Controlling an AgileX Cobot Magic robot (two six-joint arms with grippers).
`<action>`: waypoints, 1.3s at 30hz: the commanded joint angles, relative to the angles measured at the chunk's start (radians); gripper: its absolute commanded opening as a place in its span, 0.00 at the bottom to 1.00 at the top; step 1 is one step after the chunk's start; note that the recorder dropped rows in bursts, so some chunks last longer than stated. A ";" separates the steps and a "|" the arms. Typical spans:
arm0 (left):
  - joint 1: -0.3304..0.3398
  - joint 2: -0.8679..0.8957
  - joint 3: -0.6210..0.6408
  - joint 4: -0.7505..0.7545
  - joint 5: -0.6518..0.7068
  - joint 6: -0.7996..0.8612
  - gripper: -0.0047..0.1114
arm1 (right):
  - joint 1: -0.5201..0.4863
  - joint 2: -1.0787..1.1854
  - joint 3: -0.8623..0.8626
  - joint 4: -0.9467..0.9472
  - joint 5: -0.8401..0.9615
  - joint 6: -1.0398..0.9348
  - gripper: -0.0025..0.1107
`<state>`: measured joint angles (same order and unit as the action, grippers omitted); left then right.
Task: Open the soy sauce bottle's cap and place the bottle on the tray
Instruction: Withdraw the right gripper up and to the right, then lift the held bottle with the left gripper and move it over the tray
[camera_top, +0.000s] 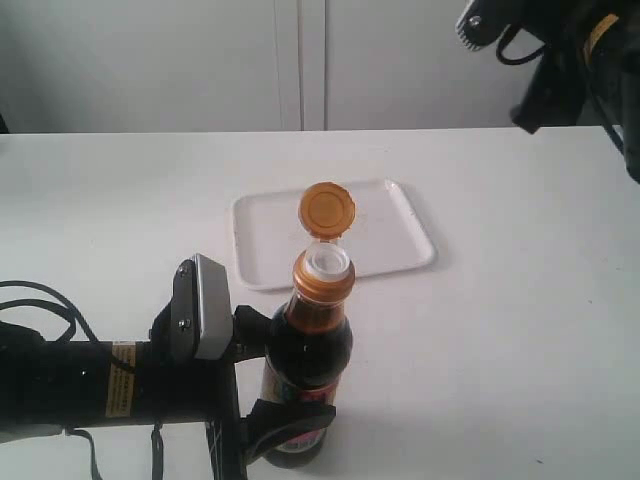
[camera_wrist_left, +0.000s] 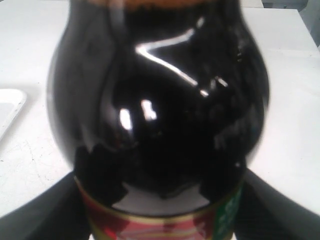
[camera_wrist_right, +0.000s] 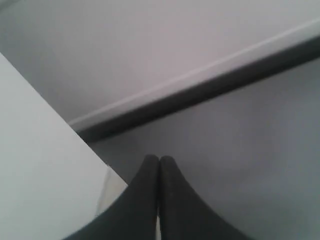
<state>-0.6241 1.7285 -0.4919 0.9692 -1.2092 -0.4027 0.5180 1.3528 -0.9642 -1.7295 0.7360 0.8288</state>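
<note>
We are clamping the soy sauce bottle, cap flipped open, in our left gripper on the white table, short of the tray; our right gripper is pinched closed, empty, facing a grey wall.

We are looking at a white table that is filling most of the exterior view, its matte top catching soft, even light with a faint shadow near its front edge. Behind the table's far edge a pale wall is rising, and a narrow vertical seam is running down it above the table's middle. In the right wrist view a dark strip is crossing a grey surface.
</note>
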 joint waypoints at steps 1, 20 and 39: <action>-0.006 -0.006 0.003 0.026 -0.012 -0.002 0.04 | -0.058 0.000 -0.005 0.229 0.095 -0.225 0.02; -0.006 -0.006 0.003 0.021 -0.012 -0.009 0.04 | -0.510 0.000 -0.005 1.871 0.059 -1.234 0.02; -0.006 -0.127 0.003 -0.107 -0.012 -0.023 0.04 | -0.518 -0.015 0.148 2.036 -0.341 -1.255 0.02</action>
<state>-0.6260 1.6548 -0.4841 0.9357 -1.1344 -0.4161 0.0106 1.3471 -0.8243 0.2767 0.4279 -0.4128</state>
